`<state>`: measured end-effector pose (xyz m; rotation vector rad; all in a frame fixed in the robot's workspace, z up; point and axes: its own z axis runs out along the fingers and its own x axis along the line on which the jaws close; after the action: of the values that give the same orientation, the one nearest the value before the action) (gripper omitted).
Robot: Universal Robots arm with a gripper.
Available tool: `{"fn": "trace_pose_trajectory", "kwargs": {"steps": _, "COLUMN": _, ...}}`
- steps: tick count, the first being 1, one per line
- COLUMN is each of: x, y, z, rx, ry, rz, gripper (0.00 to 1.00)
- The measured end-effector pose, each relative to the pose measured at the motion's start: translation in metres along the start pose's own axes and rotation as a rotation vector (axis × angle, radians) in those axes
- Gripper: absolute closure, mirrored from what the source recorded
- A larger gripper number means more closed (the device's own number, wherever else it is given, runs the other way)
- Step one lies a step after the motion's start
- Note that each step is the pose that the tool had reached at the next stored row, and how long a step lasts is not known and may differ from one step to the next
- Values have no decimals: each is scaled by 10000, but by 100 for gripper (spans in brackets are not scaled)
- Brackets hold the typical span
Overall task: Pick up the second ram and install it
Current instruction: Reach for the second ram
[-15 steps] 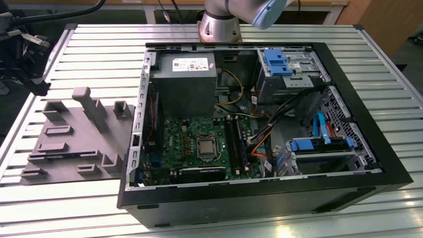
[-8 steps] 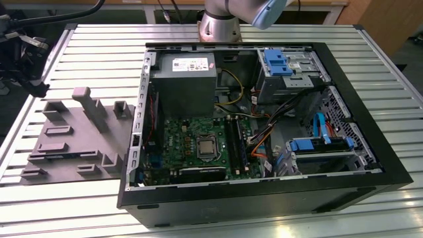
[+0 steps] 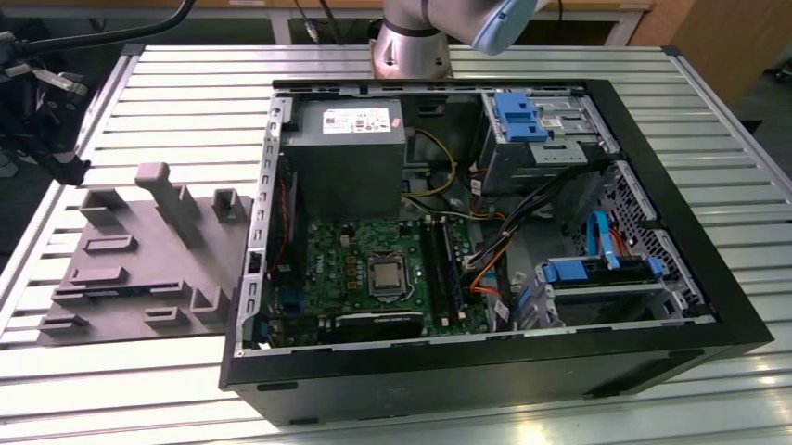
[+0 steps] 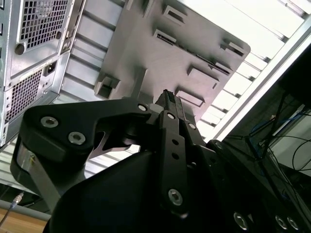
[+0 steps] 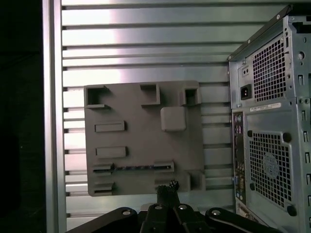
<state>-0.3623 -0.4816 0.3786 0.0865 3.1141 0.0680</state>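
While the black two-finger gripper (image 5: 167, 186) hangs over the flat grey plastic fixture plate (image 5: 141, 131), we note its fingers pressed together, nothing between them. The second ram (image 5: 137, 168), a thin dark strip, stands on edge between two slotted holders of that plate, probably so its upper edge is free for pinching. The fingertips point close to it. In the exterior view the plate lies at nine o'clock from the open black computer case (image 3: 495, 357). Its green board (image 3: 334, 250) faces upward, likely for access from above.
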Motion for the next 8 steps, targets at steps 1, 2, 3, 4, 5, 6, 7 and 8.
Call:
{"fn": "trace_pose_trajectory", "kwargs": {"steps": 1, "x": 2, "y": -3, "z": 1, "rx": 0, "ry": 0, "rz": 0, "gripper": 89}}
{"fn": "trace_pose_trajectory", "kwargs": {"steps": 2, "x": 3, "y": -6, "z": 2, "rx": -1, "ry": -1, "rz": -1, "gripper": 89}}
{"fn": "trace_pose_trajectory", "kwargs": {"steps": 3, "x": 5, "y": -9, "z": 3, "rx": -1, "ry": -1, "rz": -1, "gripper": 89}}
{"fn": "trace_pose_trajectory", "kwargs": {"steps": 4, "x": 7, "y": -12, "z": 4, "rx": 0, "ry": -1, "rz": -2, "gripper": 89}}
{"fn": "trace_pose_trajectory", "kwargs": {"steps": 5, "x": 9, "y": -14, "z": 6, "rx": 0, "ry": -1, "rz": -2, "gripper": 89}}
{"fn": "trace_pose_trajectory", "kwargs": {"steps": 6, "x": 11, "y": -17, "z": 6, "rx": 0, "ry": 0, "rz": -4, "gripper": 89}}
{"fn": "trace_pose_trajectory", "kwargs": {"steps": 7, "x": 13, "y": -20, "z": 7, "rx": 0, "ry": 0, "rz": -5, "gripper": 89}}
{"fn": "trace_pose_trajectory", "kwargs": {"steps": 8, "x": 15, "y": -23, "z": 8, "rx": 0, "ry": 0, "rz": -5, "gripper": 89}}
